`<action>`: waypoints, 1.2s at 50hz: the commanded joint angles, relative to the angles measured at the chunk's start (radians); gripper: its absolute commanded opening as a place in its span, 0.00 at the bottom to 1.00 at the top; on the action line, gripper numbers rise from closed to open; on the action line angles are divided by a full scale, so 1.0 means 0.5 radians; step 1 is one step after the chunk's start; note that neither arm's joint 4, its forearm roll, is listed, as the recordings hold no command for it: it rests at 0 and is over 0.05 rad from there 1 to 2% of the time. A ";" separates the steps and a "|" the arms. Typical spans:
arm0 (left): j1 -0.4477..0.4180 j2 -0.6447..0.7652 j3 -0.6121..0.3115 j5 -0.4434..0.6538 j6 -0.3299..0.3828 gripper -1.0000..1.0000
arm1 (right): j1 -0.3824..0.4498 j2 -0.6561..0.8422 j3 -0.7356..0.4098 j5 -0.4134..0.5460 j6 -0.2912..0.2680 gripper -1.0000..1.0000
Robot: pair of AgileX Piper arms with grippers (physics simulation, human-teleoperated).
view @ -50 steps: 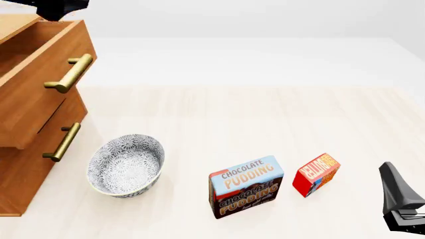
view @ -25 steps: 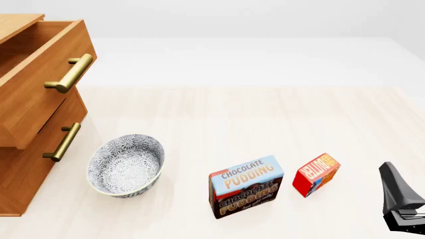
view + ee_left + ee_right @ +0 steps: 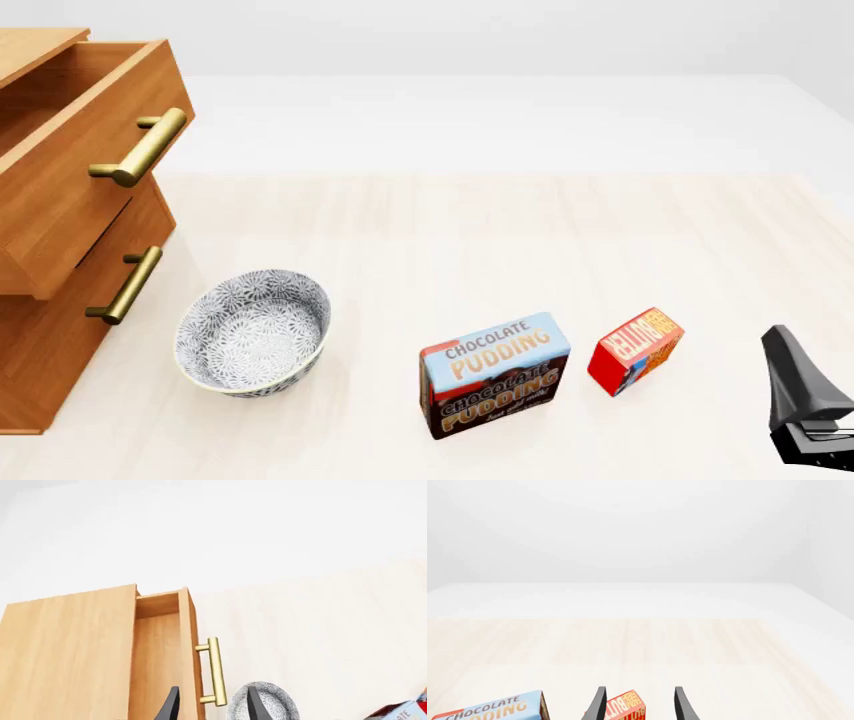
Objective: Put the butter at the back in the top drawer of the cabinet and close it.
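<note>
The butter (image 3: pixel 635 350), a small red box with an orange label, stands on the table at the front right, just right of the pudding box (image 3: pixel 494 375). My right gripper (image 3: pixel 640 706) is open, and the butter (image 3: pixel 626 708) lies a short way ahead of its fingers, untouched. In the front view only its dark body (image 3: pixel 805 410) shows, at the bottom right corner. The cabinet (image 3: pixel 40 350) stands at the left with its top drawer (image 3: pixel 80 190) pulled out. My left gripper (image 3: pixel 211 709) is open above the cabinet, looking down on the top drawer (image 3: pixel 159 650) and its brass handle (image 3: pixel 214 672).
A patterned grey bowl (image 3: pixel 254 330) sits near the cabinet, below the open drawer. The blue-and-brown pudding box (image 3: pixel 494 711) stands between the bowl and the butter. The second drawer's handle (image 3: pixel 127 285) sticks out toward the bowl.
A dark part of the left arm that showed above the cabinet at the top left one second ago has left the front view. Everything else is still.
</note>
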 commanded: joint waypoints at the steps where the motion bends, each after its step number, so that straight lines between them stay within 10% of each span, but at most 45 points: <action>1: 0.000 0.043 0.002 0.040 -0.117 1.00 | 0.000 0.000 0.000 0.000 0.000 1.00; 60: -0.007 0.193 0.259 -0.162 -0.304 1.00 | 0.000 0.000 0.000 0.000 0.000 1.00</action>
